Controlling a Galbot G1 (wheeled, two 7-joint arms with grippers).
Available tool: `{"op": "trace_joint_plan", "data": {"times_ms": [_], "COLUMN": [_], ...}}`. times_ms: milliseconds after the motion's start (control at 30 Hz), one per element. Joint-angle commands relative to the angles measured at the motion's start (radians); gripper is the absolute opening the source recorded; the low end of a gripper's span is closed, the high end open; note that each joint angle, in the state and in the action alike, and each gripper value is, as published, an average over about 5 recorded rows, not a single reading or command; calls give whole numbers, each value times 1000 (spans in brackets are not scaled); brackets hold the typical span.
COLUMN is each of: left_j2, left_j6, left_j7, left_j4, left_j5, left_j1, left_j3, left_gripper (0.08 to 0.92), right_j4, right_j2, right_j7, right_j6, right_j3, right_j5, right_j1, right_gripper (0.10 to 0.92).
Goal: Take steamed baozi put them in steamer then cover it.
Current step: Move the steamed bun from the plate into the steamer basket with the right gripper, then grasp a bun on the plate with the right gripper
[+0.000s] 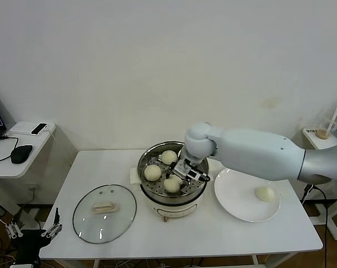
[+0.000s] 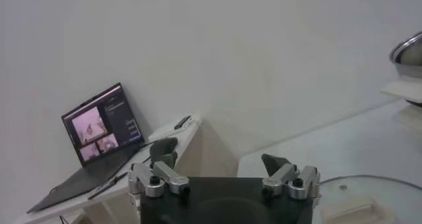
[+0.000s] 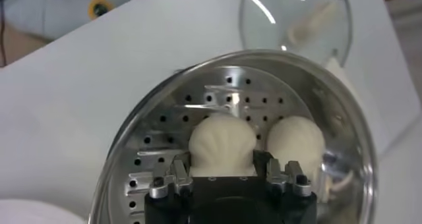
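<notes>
White table (image 1: 269, 237), plain white wall, laptop desk off to the robot's left.

Right gripper (image 1: 182, 174) is down in the steamer (image 1: 197, 204), clamped on a baozi (image 3: 221, 143); two more inside, one on the plate (image 1: 229, 204). Cover (image 1: 104, 214) lies flat on the table. The left wrist view shows the laptop (image 2: 99, 140) screen and the left gripper (image 2: 224, 176) spread wide.

The right gripper (image 3: 223, 168) is inside the steamer (image 3: 343, 123), its fingers (image 3: 181, 169) closed on a steamed baozi (image 3: 221, 140) resting on the perforated tray (image 3: 227, 100). A second baozi (image 3: 295, 140) sits just beside the held one. Beyond the steamer's rim the cover (image 3: 290, 14) lies on the white table (image 3: 112, 80).
</notes>
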Motion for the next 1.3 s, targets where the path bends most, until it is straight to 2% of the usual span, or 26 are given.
{"op": "trace_joint_plan", "data": {"times_ms": [33,300,400,600,933,1100,1300], "left_j2": [1,3,5,15,45,63,82], "left_j6": [0,1,1,2,4,6,7], "left_j7": [0,0,1,2,3,4,6], "left_j4": [2,2,2,5,16,19,20], "left_j5": [-1,-1,-5,-11,-13,-14,-20], "left_j1": [0,-3,-4,-12,-21,-34,-40], "left_j3": [-1,0,-4,-10,6,22,35], "left_gripper": [823,823,823,823,823,823,823], "right_j4": [-1,-7,-6,-22,-46,-2,2], "right_j2": [10,4,-10,-62,-263,-433,-606], "right_j7": [0,8,1,-38,-77,-84,-89], "right_j6": [52,59,53,-24,-300,-348,-337], "right_j3": [-23,9,33,115,201,253,379], "right_j5": [-52,-28,-5,37,114,102,30], "right_j1": [-3,8,26,59,73,21,-155], "right_gripper": [603,790,818,823,823,823,823]}}
